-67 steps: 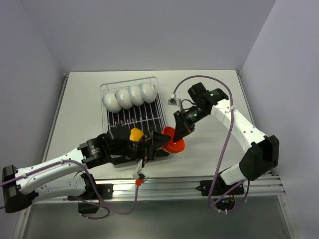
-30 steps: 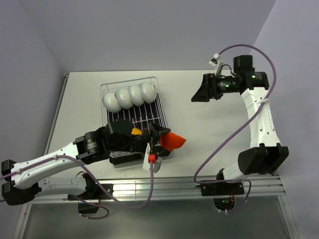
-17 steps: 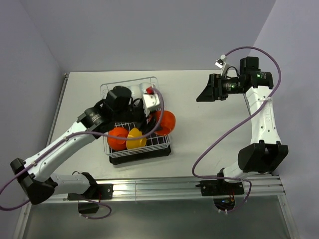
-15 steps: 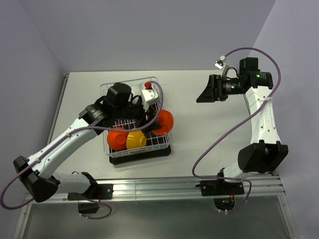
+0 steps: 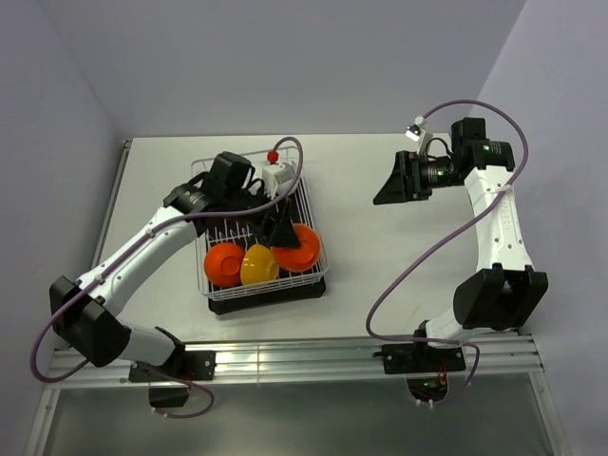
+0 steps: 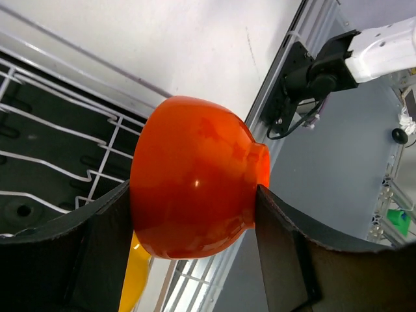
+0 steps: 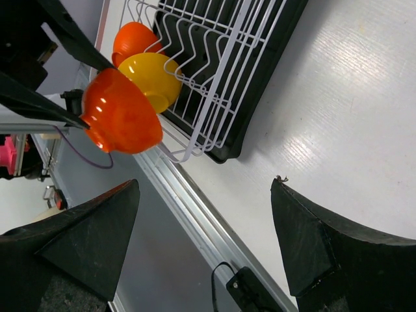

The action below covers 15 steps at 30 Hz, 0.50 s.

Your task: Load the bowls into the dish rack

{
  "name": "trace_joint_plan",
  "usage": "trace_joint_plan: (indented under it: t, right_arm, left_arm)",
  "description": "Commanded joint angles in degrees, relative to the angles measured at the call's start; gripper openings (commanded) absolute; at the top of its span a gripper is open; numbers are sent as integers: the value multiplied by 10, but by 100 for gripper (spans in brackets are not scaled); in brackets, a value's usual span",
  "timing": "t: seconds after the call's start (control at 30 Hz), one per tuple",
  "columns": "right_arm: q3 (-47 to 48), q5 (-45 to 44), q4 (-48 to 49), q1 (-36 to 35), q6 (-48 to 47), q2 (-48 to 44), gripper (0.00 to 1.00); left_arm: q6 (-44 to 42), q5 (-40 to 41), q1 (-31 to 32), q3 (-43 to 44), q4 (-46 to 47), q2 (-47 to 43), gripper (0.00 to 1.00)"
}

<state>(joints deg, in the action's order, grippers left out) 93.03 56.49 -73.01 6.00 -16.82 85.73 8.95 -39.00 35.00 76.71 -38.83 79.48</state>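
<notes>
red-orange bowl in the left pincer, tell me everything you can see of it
The small glossy red-orange bowl has a round wall and a short foot ring, and looks like glazed ceramic or plastic. It is tipped on its side, clamped across the wall between the two dark fingers of the left pincer. It sits over the near right corner of the white wire dish rack, beside the yellow-orange bowl. Whether it touches the wires cannot be told.
</notes>
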Motion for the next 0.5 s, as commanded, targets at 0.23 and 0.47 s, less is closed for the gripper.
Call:
trace_joint_plan:
  t: [0.23, 0.47]
  right_arm:
    - [-9, 13, -6, 2, -16, -9, 88]
    - [-11, 12, -10, 2, -23, -7, 88]
  left_arm:
    - [40, 16, 4, -15, -12, 26, 0]
    - [39, 62, 17, -17, -17, 43, 0]
